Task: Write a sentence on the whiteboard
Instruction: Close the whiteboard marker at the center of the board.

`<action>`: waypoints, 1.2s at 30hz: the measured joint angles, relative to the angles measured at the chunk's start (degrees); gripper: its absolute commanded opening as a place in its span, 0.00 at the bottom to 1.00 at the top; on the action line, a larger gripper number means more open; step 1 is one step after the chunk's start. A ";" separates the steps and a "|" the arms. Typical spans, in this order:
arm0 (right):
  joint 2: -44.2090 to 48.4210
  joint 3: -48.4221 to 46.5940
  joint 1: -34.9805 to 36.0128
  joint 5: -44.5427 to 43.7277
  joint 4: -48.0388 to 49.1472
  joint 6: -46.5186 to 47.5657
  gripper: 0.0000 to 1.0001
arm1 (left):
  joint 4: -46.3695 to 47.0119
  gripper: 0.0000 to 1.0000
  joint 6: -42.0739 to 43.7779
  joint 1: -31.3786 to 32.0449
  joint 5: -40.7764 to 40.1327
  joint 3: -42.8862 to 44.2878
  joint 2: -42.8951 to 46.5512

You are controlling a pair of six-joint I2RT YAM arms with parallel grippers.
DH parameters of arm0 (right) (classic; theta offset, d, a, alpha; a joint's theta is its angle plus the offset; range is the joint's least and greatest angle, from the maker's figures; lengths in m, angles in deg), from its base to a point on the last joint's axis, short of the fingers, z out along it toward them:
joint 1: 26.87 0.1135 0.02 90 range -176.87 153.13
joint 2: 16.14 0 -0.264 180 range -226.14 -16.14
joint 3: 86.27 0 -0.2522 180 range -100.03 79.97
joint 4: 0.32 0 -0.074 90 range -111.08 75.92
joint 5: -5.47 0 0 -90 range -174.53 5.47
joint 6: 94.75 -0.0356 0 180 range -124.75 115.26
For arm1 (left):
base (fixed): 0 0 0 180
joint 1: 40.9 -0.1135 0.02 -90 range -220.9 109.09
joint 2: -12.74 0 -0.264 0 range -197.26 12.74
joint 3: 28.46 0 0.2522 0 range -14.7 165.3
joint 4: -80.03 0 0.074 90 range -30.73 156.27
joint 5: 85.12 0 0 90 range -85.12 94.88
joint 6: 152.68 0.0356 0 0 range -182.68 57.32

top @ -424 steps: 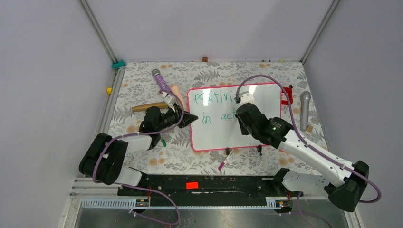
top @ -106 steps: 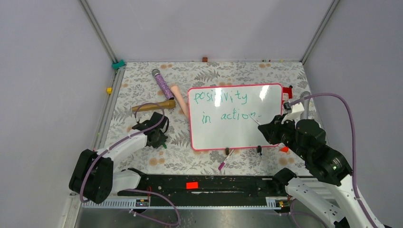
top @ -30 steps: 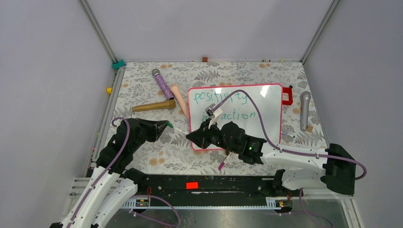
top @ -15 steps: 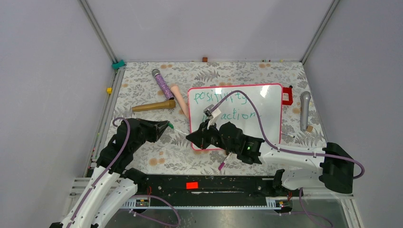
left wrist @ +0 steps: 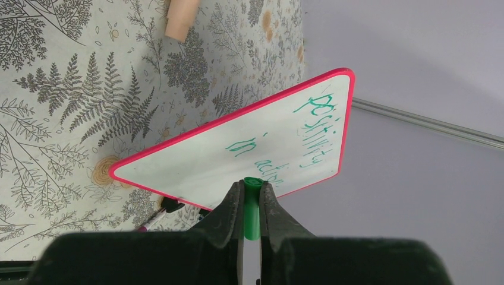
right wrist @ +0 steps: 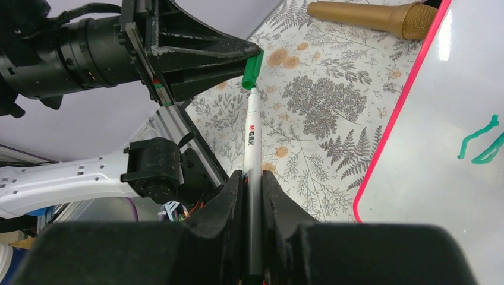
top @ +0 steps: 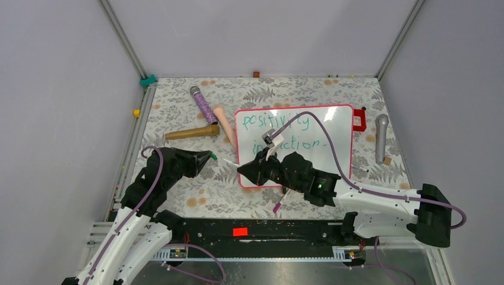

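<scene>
Since my left hand (top: pixel 208 157) pinches the green cap (right wrist: pixel 252 70) and my right hand (top: pixel 241 171) grips the marker (right wrist: pixel 252 148), I should keep both on one line and push gently. The whiteboard (top: pixel 333 127) lies mid-frame on the desk (top: pixel 178 101), its sentence finished; earlier my right hand hovered at its right edge.

The right arm (top: pixel 309 181) hides the near-right corner of the whiteboard (top: pixel 333 127) and part of its lower line (the cable (top: pixel 315 119) crosses the upper one). Specks (top: pixel 256 74) beyond its far edge are too small to name.
</scene>
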 measured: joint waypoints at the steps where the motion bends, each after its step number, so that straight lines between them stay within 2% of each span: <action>1: -0.11 -0.02 0.00 0.07 -0.28 0.00 0.00 | 0.02 0.00 0.00 0.00 -0.02 0.00 0.02; 36: -3.69 -1.62 0.00 2.05 -0.44 -0.90 0.00 | 0.22 0.00 -0.22 0.00 0.57 -0.09 0.02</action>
